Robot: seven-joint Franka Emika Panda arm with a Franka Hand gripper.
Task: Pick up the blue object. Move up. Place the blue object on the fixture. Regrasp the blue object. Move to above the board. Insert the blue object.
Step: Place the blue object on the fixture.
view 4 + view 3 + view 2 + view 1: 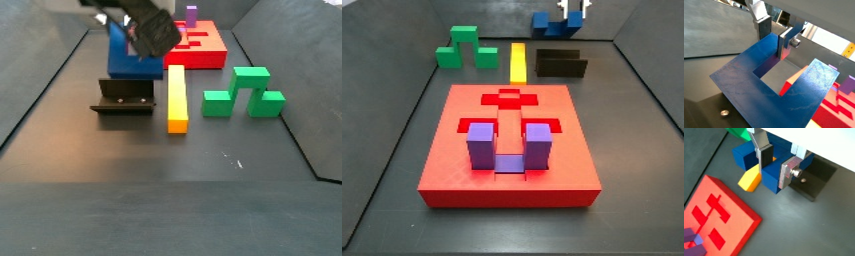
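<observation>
The dark blue U-shaped object (771, 178) hangs in my gripper (777, 169), whose silver fingers clamp one prong. In the other wrist view the gripper (775, 41) shows the same hold on the blue object (751, 75). In a side view the gripper (575, 12) holds the blue object (543, 20) up at the far end, above and behind the black fixture (560, 65). The other side view shows the gripper (150, 32), the blue object (123, 60) and the fixture (127, 95) just in front of it. The red board (509, 140) lies apart in the middle.
A purple U-shaped block (505, 145) sits in the board. A yellow bar (520, 60) lies beside the fixture, and a green stepped block (465, 48) stands beyond it. Dark walls enclose the floor. The board also shows in a wrist view (721, 218).
</observation>
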